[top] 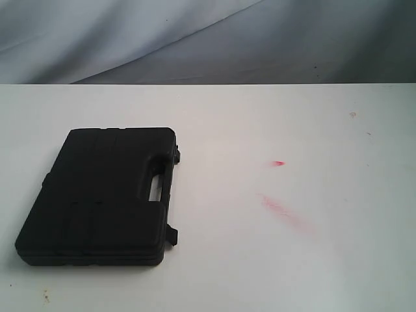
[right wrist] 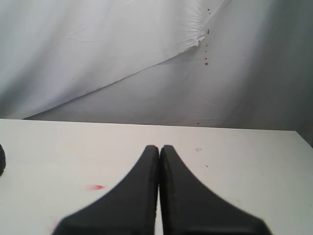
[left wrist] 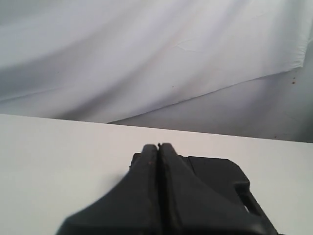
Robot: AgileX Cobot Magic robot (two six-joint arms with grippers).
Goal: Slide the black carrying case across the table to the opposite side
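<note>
The black carrying case (top: 104,195) lies flat on the left part of the white table (top: 273,260), its handle edge facing right. Neither gripper shows in the exterior view. In the left wrist view my left gripper (left wrist: 158,146) is shut with nothing between its fingers, and the case (left wrist: 215,176) lies on the table just beyond and partly behind the fingertips. My right gripper (right wrist: 159,147) is shut and empty over bare table (right wrist: 244,166); a sliver of the case (right wrist: 1,159) shows at the frame's edge.
Red smears (top: 279,211) and a small red spot (top: 279,163) mark the table right of the case. A pale draped cloth (top: 195,39) hangs behind the table's far edge.
</note>
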